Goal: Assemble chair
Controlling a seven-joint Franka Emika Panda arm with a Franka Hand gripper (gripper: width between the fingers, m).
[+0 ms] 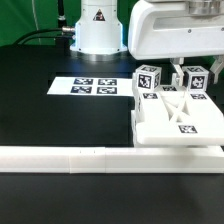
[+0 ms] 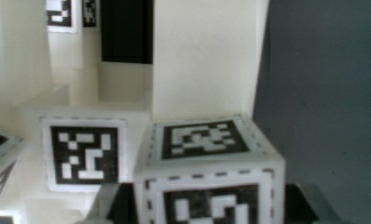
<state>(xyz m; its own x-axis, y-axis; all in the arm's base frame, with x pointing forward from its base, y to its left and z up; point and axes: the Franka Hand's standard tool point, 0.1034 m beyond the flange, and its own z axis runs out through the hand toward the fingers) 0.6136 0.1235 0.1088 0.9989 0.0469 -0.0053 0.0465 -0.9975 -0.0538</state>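
Gripper: the white gripper [image 1: 183, 72] hangs at the top of the exterior view's right, low over the stacked chair parts; its fingertips are among the tagged blocks, clamped on one of them.
Arm base: the white robot base [image 1: 97, 30] stands at the back of the table, toward the exterior view's left of the gripper.
Chair parts: the white chair pieces [image 1: 178, 118] sit clustered at the exterior view's right, resting against the border rail.
Flat slab: the slab [image 1: 185, 126] lies lowest in the cluster, with a square tag on its top face.
Square posts: one tagged post [image 1: 148, 80] stands at the rear of the slab; another tagged post [image 1: 196, 80] is just beside it, under the gripper.
Wrist view: a square post end [image 2: 208, 150] with tags on its top and side fills the foreground, and a second tagged block [image 2: 84, 150] sits just beside it; more white parts [image 2: 66, 20] lie behind, blurred.
Marker board: the marker board [image 1: 90, 88] lies flat on the black table [image 1: 40, 120], near the chair pieces but apart from them.
Border rail: the long white rail [image 1: 100, 158] runs across the front of the table.
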